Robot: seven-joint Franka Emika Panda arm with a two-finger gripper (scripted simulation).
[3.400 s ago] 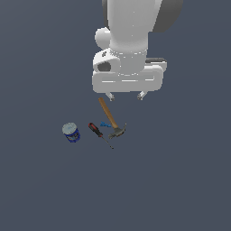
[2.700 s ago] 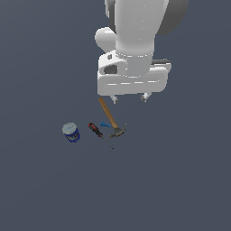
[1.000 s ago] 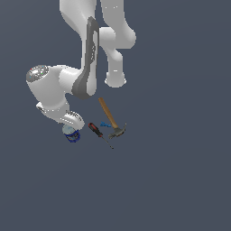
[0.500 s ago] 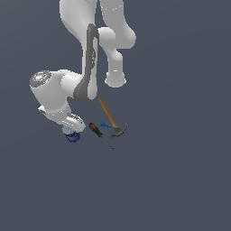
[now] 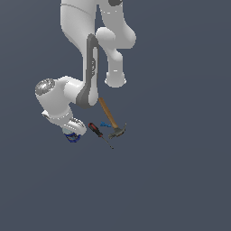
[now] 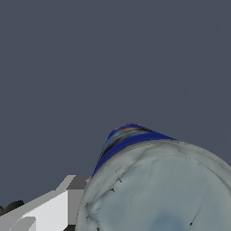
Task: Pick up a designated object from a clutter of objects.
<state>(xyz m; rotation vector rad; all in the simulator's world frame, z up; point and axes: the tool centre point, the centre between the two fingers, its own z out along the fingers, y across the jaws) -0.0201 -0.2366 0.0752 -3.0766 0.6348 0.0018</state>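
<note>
The claw (image 5: 73,134) sits over the blue can (image 6: 149,180) (label print unreadable); its grip state cannot be told.

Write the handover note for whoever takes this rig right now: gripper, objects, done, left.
Gripper: down over the blue can. One finger shows beside the can in the wrist view; whether the jaws have closed cannot be told.
Can: on the floor at the exterior view's left end of the clutter, mostly hidden by the hand.
Screwdriver, tiny blue item and hammer: lying apart from the can, untouched.
Done: approach and descent to the can.
Left: confirm the grasp, then lift the can.
</note>
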